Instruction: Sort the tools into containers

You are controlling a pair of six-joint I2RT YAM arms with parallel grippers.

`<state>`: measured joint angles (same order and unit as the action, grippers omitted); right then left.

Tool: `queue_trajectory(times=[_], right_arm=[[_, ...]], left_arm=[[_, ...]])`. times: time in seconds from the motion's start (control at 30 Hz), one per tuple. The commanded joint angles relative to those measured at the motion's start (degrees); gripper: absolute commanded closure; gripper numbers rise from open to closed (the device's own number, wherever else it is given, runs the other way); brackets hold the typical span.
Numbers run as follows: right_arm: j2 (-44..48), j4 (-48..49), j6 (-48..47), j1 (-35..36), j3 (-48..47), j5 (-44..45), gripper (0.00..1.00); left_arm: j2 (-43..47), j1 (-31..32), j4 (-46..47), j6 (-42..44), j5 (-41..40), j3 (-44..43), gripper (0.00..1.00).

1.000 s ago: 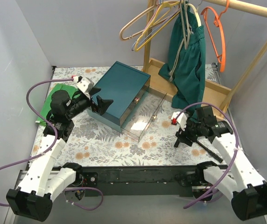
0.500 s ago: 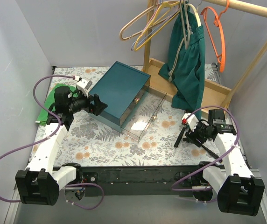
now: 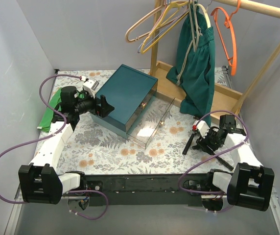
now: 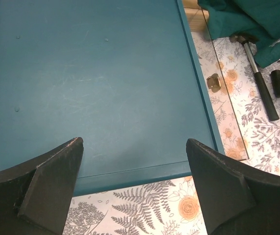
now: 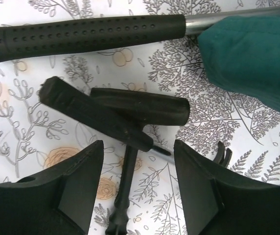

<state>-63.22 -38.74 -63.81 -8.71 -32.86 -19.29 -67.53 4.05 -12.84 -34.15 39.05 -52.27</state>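
Overhead, there were two arms, one teal box (image 3: 128,93) at 11 o'clock of the floral table (image 3: 105,147), and one clear tray (image 3: 152,125) pulled out of it toward 4 o'clock. The left gripper (image 3: 105,105) hung at the box's 9 o'clock edge. The right gripper (image 3: 189,145) sat low over the table at 4 o'clock, its arm hiding most of the tools there.

The left wrist view showed the box lid (image 4: 96,83) below the left gripper (image 4: 134,144), whose jaws stood wide and empty. It also showed one gold clasp (image 4: 213,82) and one hammer (image 4: 260,85), which lay with its head at 11 o'clock beside the hem of the green garment (image 4: 257,24) and its grip toward 5 o'clock.

The right wrist view gave the small tools closest. Two stubby black handles (image 5: 130,112) lay crossed, and one thin black tool (image 5: 123,196) ran toward 6 o'clock beneath them. There the hammer (image 5: 81,36) lay along 9 to 3 o'clock, grip at 9, with its metal shaft passing under the garment (image 5: 252,54). The right gripper (image 5: 137,147) was spread open, gripping nothing.
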Motion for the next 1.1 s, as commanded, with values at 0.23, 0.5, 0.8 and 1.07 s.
queue_trajectory(times=[0.23,0.5,0.8,1.07], right_arm=[[-7.27,5.09,-4.55,-0.43,4.21,5.23,0.67],[3.97,-19.67,-21.51,-0.26,-1.57,-8.35,0.99],[9.43,-35.7,-24.44,8.6,-20.21,-22.0,0.99],[-1.52,-24.73,-5.04,29.35,-34.79,-29.57,0.99]], left_arm=[[0.99,1.83,1.68,-0.83,1.29,-0.9,0.14],[1.43,1.83,-0.87,1.54,0.07,-1.96,0.14],[-0.67,1.83,0.27,1.37,0.24,-3.19,0.14],[-1.29,2.01,1.15,1.01,-0.55,-4.86,0.14]])
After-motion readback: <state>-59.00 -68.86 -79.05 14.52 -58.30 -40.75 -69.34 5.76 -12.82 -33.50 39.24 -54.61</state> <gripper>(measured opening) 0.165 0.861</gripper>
